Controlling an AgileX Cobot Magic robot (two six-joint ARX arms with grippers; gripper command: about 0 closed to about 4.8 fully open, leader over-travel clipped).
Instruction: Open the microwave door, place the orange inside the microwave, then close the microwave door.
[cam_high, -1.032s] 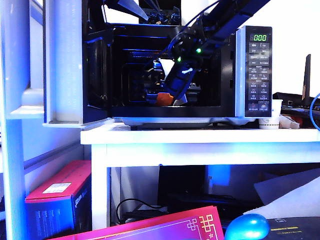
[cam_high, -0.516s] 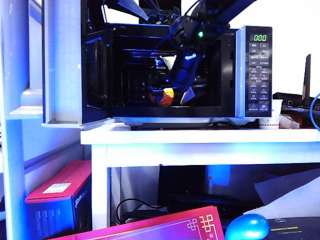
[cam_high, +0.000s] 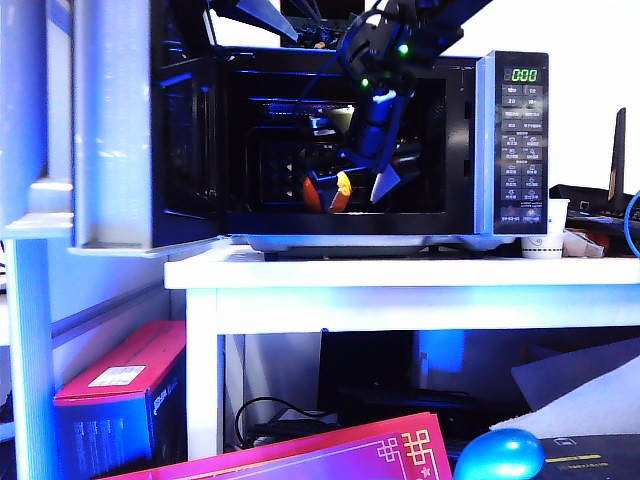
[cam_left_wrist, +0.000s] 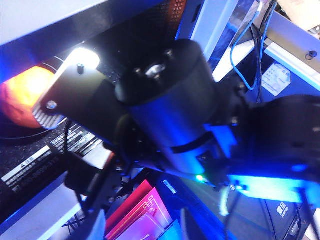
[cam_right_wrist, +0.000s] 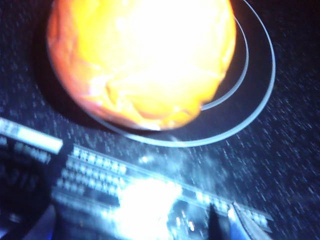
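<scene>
**One orange on the microwave floor, right claw spread above it**

You have one orange (cam_high: 325, 192) to look at, and it lies inside the one microwave (cam_high: 350, 140), on the dark floor of the cavity at the ring of the glass turntable (cam_right_wrist: 260, 95). In the right wrist view it fills the frame, bright and overexposed, with nothing pinching it.

Your right gripper (cam_high: 362, 180) hangs inside the cavity just above and beside the orange, fingers spread wide and released; one pale fingertip (cam_high: 383, 185) shows clear of the fruit. Your left gripper's fingertips show at the bottom edge of the left wrist view, apart with a gap between them; the left wrist camera also sees the right arm's dark wrist housing (cam_left_wrist: 170, 105) and the orange (cam_left_wrist: 22, 95) beyond it.

The single microwave door (cam_high: 110, 130) stands swung fully out to the left of the exterior view, pale inner face toward you. One button panel (cam_high: 523, 140) with a green display sits on the right of the front.

The microwave rests on one white table (cam_high: 400, 275). Beneath it you see one red box (cam_high: 120, 395), a pink printed card (cam_high: 330, 455) and one shiny blue egg-shaped object (cam_high: 500, 455). A white cup (cam_high: 540, 245) stands just beside the microwave.
</scene>
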